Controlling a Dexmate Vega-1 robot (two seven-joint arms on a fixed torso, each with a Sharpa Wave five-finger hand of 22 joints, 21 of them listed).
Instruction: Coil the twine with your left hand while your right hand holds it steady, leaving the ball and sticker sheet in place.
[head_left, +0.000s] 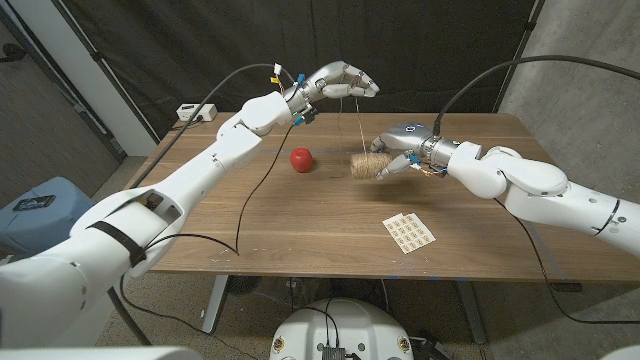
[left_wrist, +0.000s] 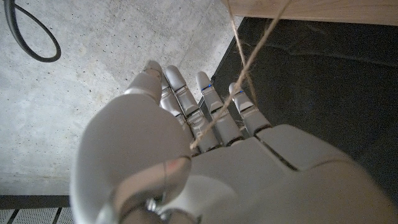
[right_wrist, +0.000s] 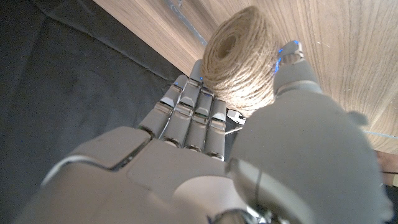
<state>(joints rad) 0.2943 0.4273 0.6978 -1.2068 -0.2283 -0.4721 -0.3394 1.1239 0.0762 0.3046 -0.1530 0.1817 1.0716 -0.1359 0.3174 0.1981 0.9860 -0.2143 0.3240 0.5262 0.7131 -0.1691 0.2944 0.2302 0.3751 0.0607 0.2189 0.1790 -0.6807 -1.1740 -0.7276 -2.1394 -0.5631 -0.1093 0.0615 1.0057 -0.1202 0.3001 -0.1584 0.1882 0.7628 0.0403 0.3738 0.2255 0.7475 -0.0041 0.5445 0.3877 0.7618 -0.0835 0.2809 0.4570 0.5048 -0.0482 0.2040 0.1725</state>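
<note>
Wooden table (head_left: 300, 225) with a rectangular top of medium-brown grain. Lying on it: a red ball (head_left: 301, 158) left of centre toward the far edge; a spool of twine (head_left: 367, 165) on its side just right of the ball; a sticker sheet (head_left: 410, 232) nearer the front right, turned at an angle; and a white power strip (head_left: 196, 112) at the far left corner.

Even bright lighting, soft shadows, sharp focus
</note>
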